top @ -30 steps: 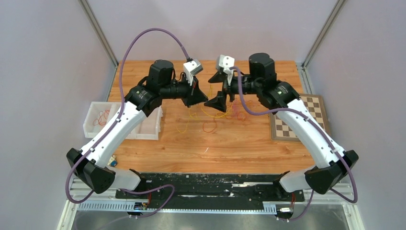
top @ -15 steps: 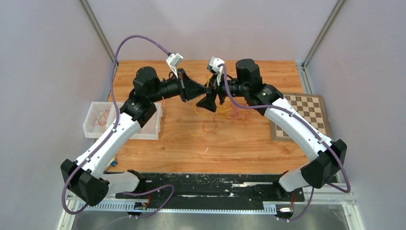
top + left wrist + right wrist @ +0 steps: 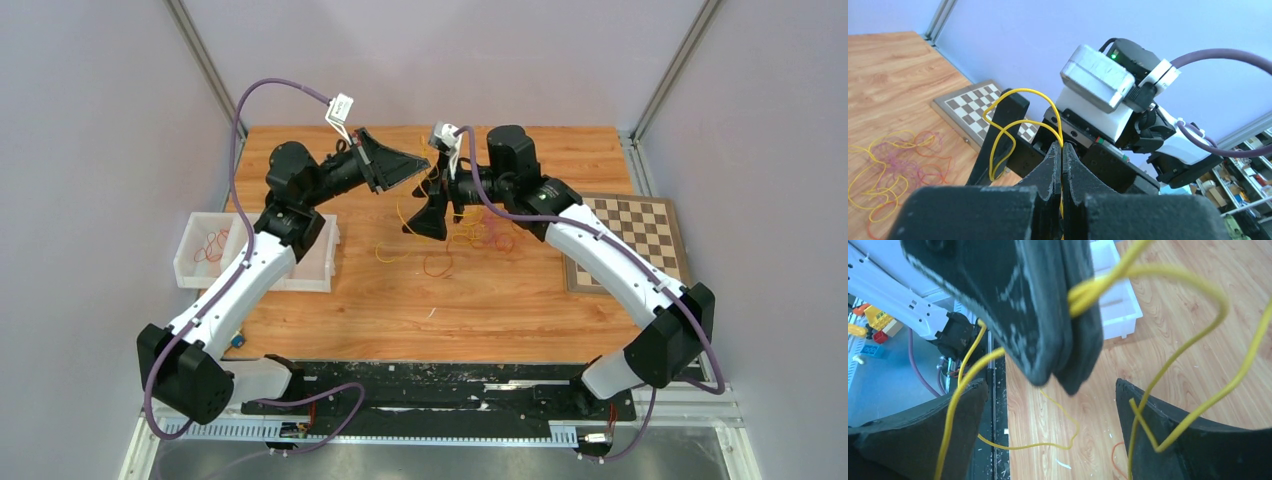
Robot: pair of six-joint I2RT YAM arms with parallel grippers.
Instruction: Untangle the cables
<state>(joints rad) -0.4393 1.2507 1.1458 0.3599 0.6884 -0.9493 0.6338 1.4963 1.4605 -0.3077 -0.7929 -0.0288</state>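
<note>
Your left gripper (image 3: 1062, 152) is pinching a thin yellow wiry cable (image 3: 1020, 91) between tightly closed jaws, holding it raised above the wooden counter (image 3: 480, 300). Your right gripper (image 3: 1050, 382) is sitting with its jaws spread wide on either side of the left gripper's tip, gripping nothing, while loops of that yellow cable are hanging against its fingers. A tangle of red, orange, yellow and pink curly cables (image 3: 478, 235) is lying on the counter beneath both grippers, between the white plastic bin (image 3: 300, 268) and the checkered board (image 3: 630, 240).
</note>
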